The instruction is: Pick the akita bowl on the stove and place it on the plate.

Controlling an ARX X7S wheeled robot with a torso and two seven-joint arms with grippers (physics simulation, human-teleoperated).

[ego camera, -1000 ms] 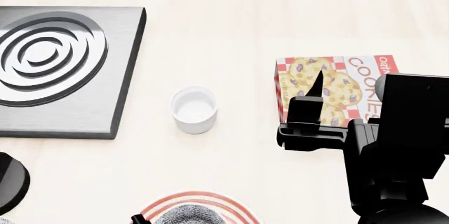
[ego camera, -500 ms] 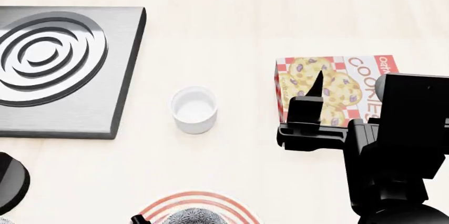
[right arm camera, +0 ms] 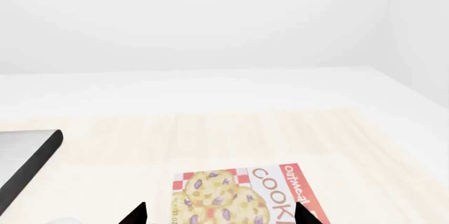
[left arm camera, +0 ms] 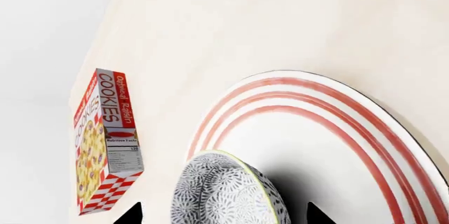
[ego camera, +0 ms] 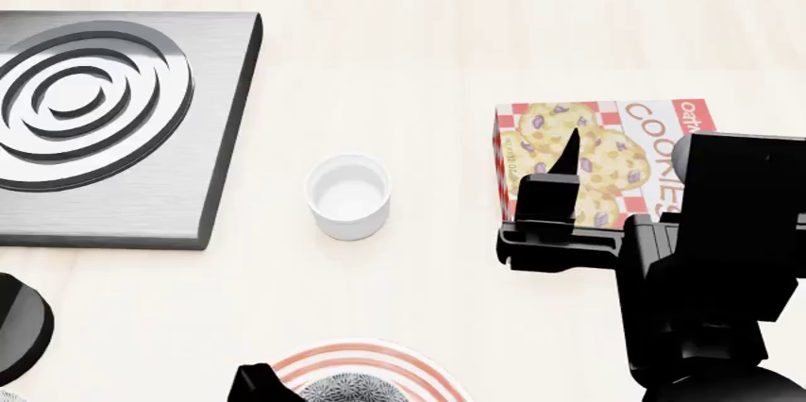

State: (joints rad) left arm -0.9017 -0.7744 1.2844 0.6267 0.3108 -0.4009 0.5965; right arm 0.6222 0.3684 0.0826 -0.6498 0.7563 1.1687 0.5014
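My left jaws (left arm camera: 221, 214) stand apart, tips either side of the akita bowl (left arm camera: 223, 192), which sits on the plate (left arm camera: 365, 145). My right jaws (right arm camera: 218, 213) are also apart, empty, over the cookie box (ego camera: 605, 152) at three o'clock. The stove (ego camera: 108, 124) at ten o'clock is bare; a white cup (ego camera: 349, 196) stands on the counter (ego camera: 416, 62). Risk: lifting away carelessly, a tip could catch the rim and tip the bowl.
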